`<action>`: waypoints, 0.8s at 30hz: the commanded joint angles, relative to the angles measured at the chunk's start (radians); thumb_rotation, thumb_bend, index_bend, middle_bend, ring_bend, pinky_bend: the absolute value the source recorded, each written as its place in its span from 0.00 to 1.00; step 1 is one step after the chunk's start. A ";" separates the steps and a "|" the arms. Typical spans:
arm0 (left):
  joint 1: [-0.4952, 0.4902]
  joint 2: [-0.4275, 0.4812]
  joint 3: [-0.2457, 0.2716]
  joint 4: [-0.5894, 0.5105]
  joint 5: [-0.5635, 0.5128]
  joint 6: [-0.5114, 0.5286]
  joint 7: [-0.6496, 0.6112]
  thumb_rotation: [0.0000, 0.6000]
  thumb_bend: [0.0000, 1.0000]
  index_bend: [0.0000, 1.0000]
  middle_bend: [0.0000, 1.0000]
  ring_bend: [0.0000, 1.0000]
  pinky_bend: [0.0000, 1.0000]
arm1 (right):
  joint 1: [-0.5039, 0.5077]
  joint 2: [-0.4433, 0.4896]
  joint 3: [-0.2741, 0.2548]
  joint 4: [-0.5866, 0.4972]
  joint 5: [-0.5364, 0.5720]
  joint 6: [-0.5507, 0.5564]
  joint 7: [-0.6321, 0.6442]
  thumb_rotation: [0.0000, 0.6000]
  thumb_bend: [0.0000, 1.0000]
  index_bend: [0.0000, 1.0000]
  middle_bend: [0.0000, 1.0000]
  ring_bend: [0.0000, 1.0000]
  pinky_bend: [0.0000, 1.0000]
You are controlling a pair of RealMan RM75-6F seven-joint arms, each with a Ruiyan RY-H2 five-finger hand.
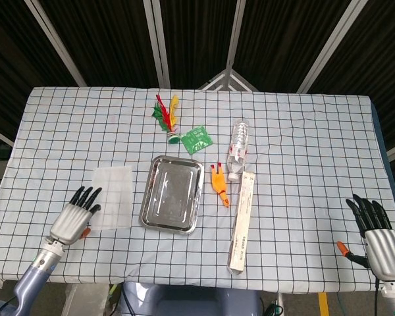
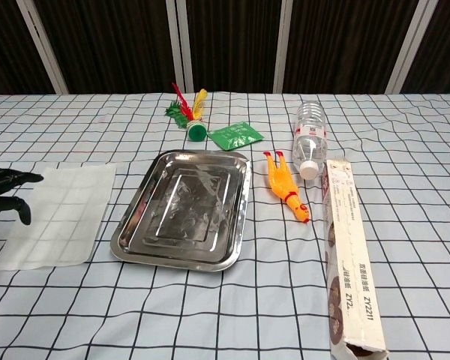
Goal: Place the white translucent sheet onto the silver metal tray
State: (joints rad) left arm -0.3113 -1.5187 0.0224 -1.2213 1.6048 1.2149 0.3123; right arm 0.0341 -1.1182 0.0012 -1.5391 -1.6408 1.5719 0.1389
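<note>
Left hand (image 1: 75, 216) is seen at the left edge of the white translucent sheet (image 1: 112, 196), fingers spread, nothing held; fingertips (image 2: 15, 180) reach over the sheet's left margin in chest view, contact can't be told. The sheet lies flat on the checked tablecloth (image 1: 303, 145), just left of the silver metal tray (image 1: 172, 193), a narrow strip of cloth between them.

Step in hand, judged: approach for the pick. A thin flat sheet is best lifted by an edge or corner, pinched w/ thumb underneath, then carried low across the tray rim so it isn't folded or dragged.

Sheet's long axis runs near-to-far on the table, approx. parallel w/ the tray's long side, so little turning should be needed.

Right hand (image 1: 380, 237) is parked at the far right table edge, fingers apart, empty.
</note>
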 commanded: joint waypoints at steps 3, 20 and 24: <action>-0.003 -0.020 -0.009 0.007 -0.019 -0.001 -0.003 1.00 0.22 0.34 0.00 0.00 0.00 | 0.000 0.000 0.001 0.000 0.001 0.000 0.000 1.00 0.29 0.00 0.00 0.00 0.00; -0.015 -0.023 -0.001 0.013 -0.032 -0.006 -0.003 1.00 0.22 0.34 0.00 0.00 0.00 | 0.000 -0.001 0.001 -0.002 0.002 -0.001 -0.004 1.00 0.29 0.00 0.00 0.00 0.00; -0.021 -0.035 0.001 0.018 -0.035 -0.015 0.005 1.00 0.25 0.35 0.00 0.00 0.00 | 0.000 0.000 0.002 -0.002 0.004 -0.002 -0.003 1.00 0.29 0.00 0.00 0.00 0.00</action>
State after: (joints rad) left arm -0.3315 -1.5533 0.0229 -1.2043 1.5705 1.2009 0.3172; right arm 0.0336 -1.1187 0.0031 -1.5407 -1.6365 1.5699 0.1360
